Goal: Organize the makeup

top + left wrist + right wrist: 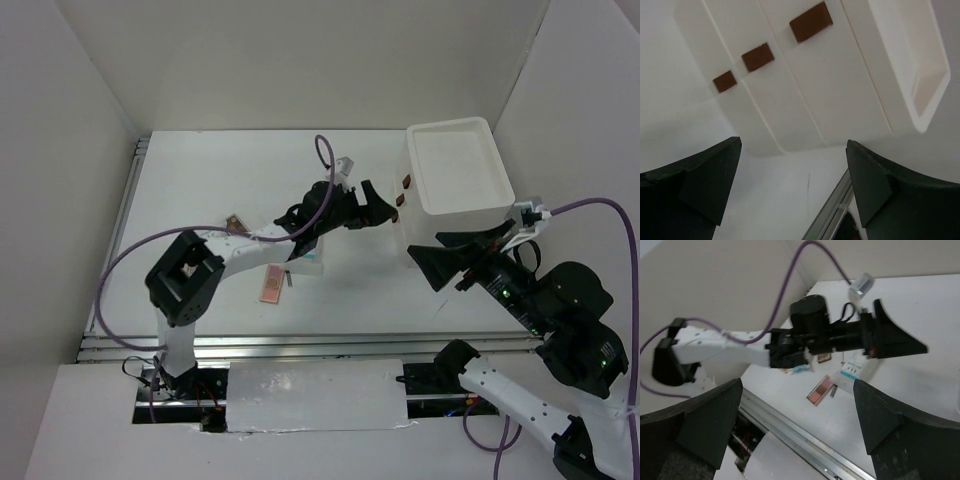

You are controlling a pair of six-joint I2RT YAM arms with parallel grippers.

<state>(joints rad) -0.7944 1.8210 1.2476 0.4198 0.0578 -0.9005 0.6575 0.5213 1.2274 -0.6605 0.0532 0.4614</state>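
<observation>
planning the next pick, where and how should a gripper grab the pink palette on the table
Grip the pink palette across its two long edges, coming straight down from above. It lies flat on the table, thin and rectangular, so only its narrow width likely fits between the fingers.

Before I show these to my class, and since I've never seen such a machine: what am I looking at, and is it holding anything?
These are two robot arms bolted at the table's near edge. One picture looks down from above; the other two come from small cameras on each wrist, so the dark wedges at their lower corners are that arm's own fingers.

The left hand is open and empty, reaching toward a white drawer box with three brown handles. The right hand is open and empty too, beside the box.

On the table lie a pink-and-brown palette, a white-and-blue packet, and a smaller brown item farther left. Nothing is held.
</observation>
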